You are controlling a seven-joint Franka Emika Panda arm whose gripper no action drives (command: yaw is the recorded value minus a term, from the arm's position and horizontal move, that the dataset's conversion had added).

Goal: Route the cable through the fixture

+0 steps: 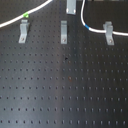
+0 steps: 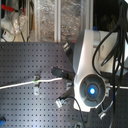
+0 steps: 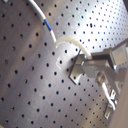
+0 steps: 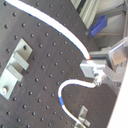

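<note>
The gripper [image 4: 94, 69] is clamped on the cable [image 1: 95, 30], which arcs across the first exterior view's top. Slack could snag the right clip [image 1: 108, 33] or slip out.

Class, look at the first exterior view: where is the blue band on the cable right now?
The blue band sits on the cable near the first exterior view's upper right, between the right-hand metal clip and the middle clip.
</note>
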